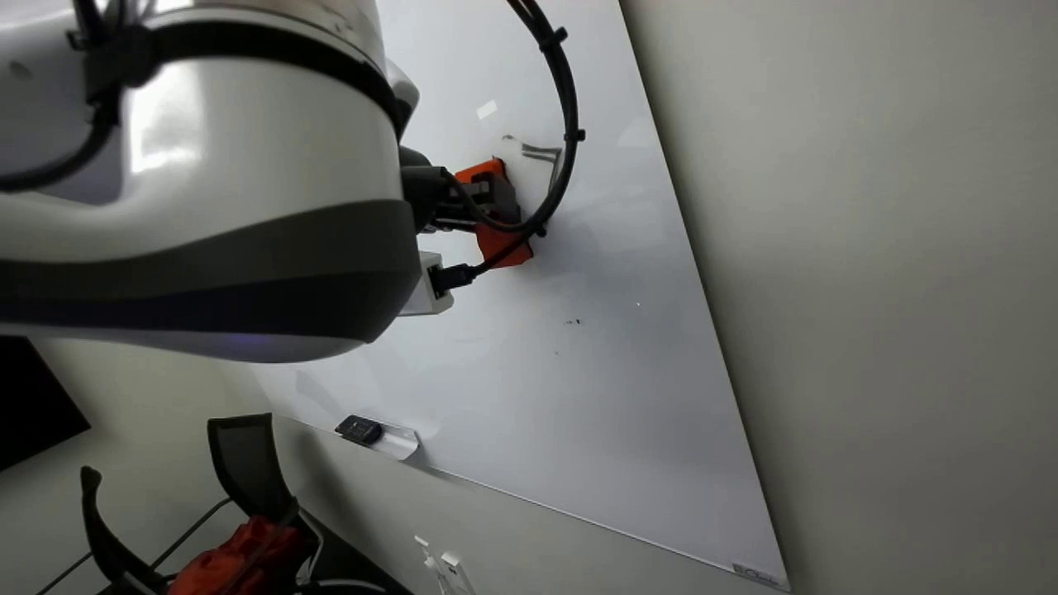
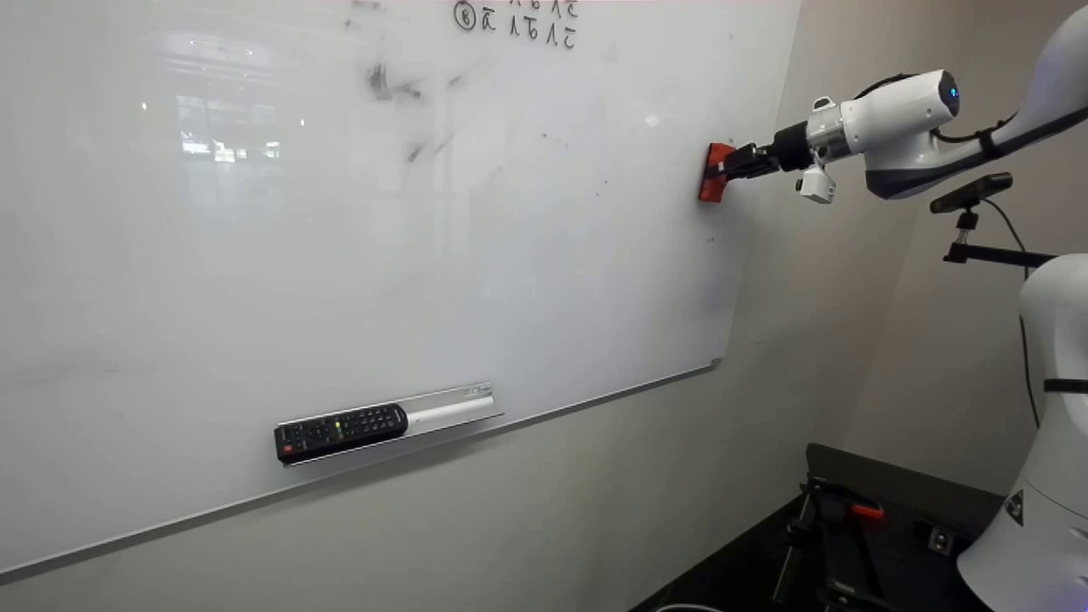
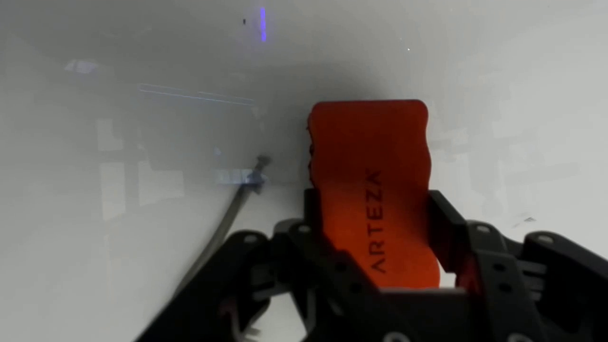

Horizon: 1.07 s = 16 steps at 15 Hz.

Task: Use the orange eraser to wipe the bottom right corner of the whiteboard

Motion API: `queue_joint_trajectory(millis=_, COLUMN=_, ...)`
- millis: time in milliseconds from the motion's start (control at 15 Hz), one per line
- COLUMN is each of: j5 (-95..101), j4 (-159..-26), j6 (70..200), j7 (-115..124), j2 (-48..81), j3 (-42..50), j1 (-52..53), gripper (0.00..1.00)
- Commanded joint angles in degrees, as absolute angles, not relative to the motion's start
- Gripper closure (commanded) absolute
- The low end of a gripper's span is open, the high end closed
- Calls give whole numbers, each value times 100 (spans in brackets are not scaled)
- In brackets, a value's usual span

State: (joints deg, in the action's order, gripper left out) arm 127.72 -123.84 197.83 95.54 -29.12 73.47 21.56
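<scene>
The orange eraser is held between the two black fingers of my gripper, which press on its long sides in the wrist view. In both exterior views the eraser is against or very close to the whiteboard, near its right edge and well above its bottom right corner. I cannot tell whether it touches. The gripper partly covers it. Small dark specks are on the board below the eraser. Dark smudges and writing show farther left and up in an exterior view.
A black remote lies on a small tray at the board's bottom edge. A loose arm cable loops close to the board. A plain wall lies beyond the board's right edge. A chair stands below. A camera stands near the arm.
</scene>
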Motion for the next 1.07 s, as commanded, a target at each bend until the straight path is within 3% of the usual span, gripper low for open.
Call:
queue_joint_trajectory(millis=0, j5=12765, j4=-12093, j6=19545, j7=9424, j2=-2992, j3=7335, j1=2305, gripper=70)
queue_joint_trajectory(millis=133, j5=12773, j4=-12062, j6=19553, j7=9430, j2=-3078, j3=7354, j1=2158, gripper=70)
queue_joint_trajectory(millis=200, j5=11700, j4=-12266, j6=19711, j7=8417, j2=-2870, j3=7349, j1=1841, gripper=70)
queue_joint_trajectory(millis=267, j5=12495, j4=-12051, j6=19585, j7=9218, j2=-3081, j3=7340, j1=1947, gripper=70)
queue_joint_trajectory(millis=400, j5=12303, j4=-12026, j6=19492, j7=9033, j2=-3140, j3=7328, j1=1727, gripper=70)
queue_joint_trajectory(millis=467, j5=11241, j4=-12198, j6=19644, j7=8050, j2=-2902, j3=7316, j1=1385, gripper=70)
queue_joint_trajectory(millis=533, j5=11981, j4=-11948, j6=19464, j7=8842, j2=-3112, j3=7364, j1=1556, gripper=70)
queue_joint_trajectory(millis=1000, j5=11733, j4=-11873, j6=19298, j7=8680, j2=-2934, j3=7544, j1=1791, gripper=70)
